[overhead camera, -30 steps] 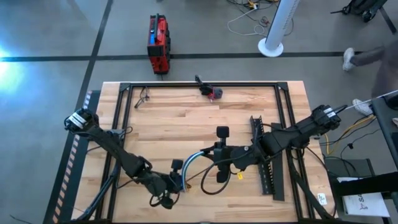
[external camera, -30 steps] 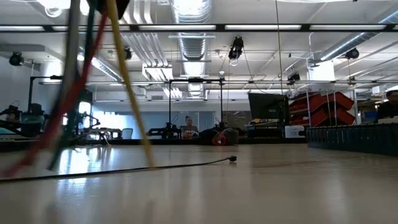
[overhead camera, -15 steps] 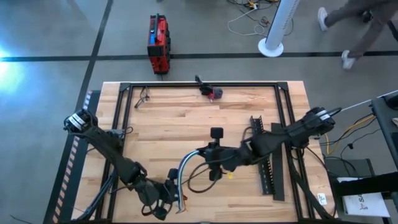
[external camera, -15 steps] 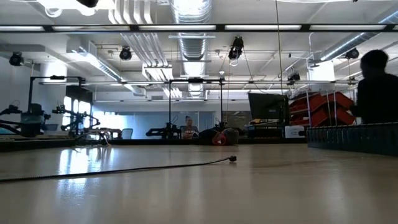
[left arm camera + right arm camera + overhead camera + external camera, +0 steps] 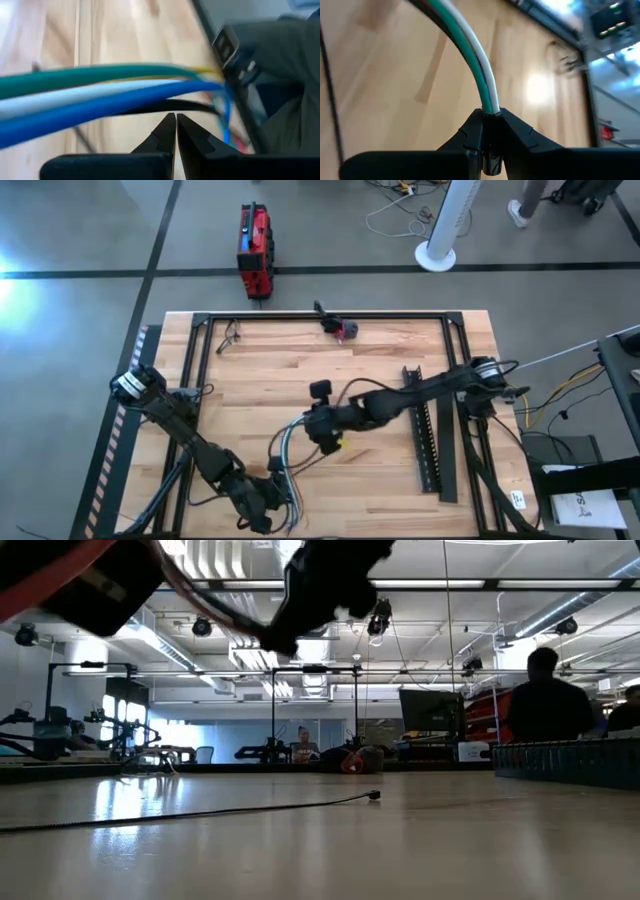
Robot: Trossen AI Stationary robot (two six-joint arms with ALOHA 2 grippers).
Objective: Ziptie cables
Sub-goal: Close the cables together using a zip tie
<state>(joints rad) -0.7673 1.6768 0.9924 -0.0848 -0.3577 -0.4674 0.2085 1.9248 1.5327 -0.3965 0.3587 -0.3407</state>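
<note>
The cables (image 5: 284, 458), a bundle of green, white, blue and black wires, arc over the wooden table near its middle. My right gripper (image 5: 316, 430) is shut on one end of them (image 5: 490, 112). From there the bundle curves down toward the near edge, where my left gripper (image 5: 270, 505) is. That gripper's fingers (image 5: 176, 120) are shut with nothing between them. The cables (image 5: 100, 92) cross just beyond its tips. A dark, blurred gripper (image 5: 330, 575) shows at the top of the low view. My right gripper pinches the cable bundle between its two fingers, and the wires (image 5: 489, 102) come out from between the fingertips. The fingers slant down from the table's right side, roughly along the bundle. The held end is lifted clear and the rest arcs away. My left gripper: whether its shut tips touch the black wire (image 5: 170, 104) I cannot tell.
A long black toothed strip (image 5: 425, 430) lies on the table's right part, under the right arm. A thin black strip (image 5: 200, 812) lies flat on the table in the low view. A small dark and red object (image 5: 340, 328) sits at the far edge. A person (image 5: 545, 700) stands beyond the table.
My right gripper has moved down and toward the table's left with the cables, rolling somewhat. The bundle now curves more steeply toward the near edge. My left gripper has sunk a little toward the near edge and stayed shut. A person has walked past beyond the table.
</note>
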